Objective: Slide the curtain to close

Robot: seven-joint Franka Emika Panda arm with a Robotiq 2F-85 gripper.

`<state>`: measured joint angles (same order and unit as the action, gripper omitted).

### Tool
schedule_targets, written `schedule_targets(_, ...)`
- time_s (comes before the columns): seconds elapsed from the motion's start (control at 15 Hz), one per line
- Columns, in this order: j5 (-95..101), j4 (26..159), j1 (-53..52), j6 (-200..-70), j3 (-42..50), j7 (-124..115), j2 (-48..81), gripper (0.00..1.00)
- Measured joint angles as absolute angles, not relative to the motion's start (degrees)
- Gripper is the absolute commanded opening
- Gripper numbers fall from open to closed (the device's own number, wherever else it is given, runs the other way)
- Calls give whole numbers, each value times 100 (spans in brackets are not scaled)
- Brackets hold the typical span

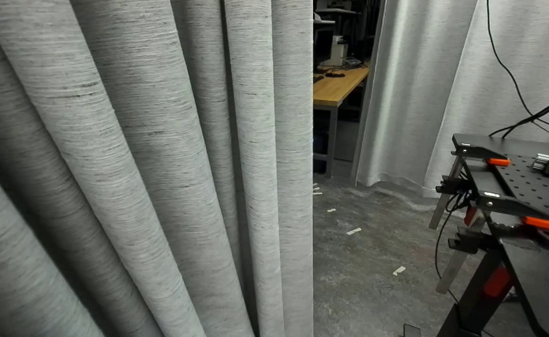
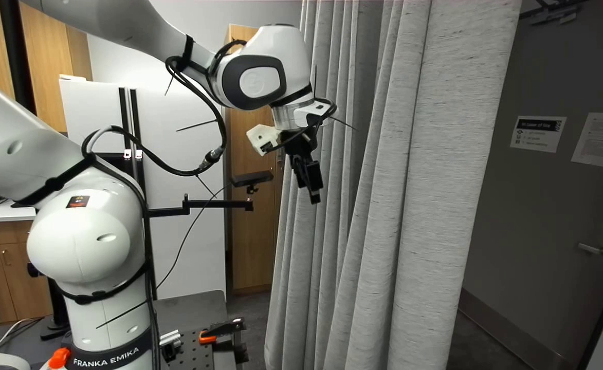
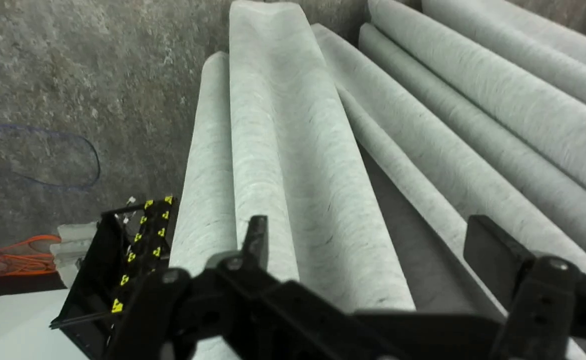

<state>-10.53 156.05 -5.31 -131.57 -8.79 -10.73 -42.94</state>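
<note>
The curtain (image 2: 383,216), light grey and finely streaked across its weave, hangs in deep vertical folds just beside the gripper (image 3: 372,245), whose jaws stand wide apart; in the wrist view the folds run on beyond them, but whether the two touch cannot be told. Left of the curtain in an exterior view rises the white robot arm (image 2: 90,241). Right of the curtain in an exterior view, well apart from it, a black perforated table (image 1: 531,187) carries orange-tipped clamps (image 1: 513,206) at its edge; the mottled grey floor (image 1: 363,290), marked with short pale strips (image 1: 354,231), extends between. Also to the curtain's right, in an exterior view, stands a dark door (image 2: 543,205) bearing two printed sheets (image 2: 537,133). Farther off, across a gap from the curtain's visible edge, hangs a paler drape (image 1: 410,93), and a wooden desk (image 1: 342,89) shows through that gap. Behind and left of the curtain in an exterior view are a wooden cabinet (image 2: 252,231) and a tall white two-door appliance (image 2: 206,257).
</note>
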Motion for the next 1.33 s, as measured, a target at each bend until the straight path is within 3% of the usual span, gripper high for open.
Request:
schedule_targets(0.73,-1053,14934,385,-14589,-210,-1146,-4249,100)
schedule_targets(1.33,-1053,14166,489,-15433,-56,-1146,-3863,100)
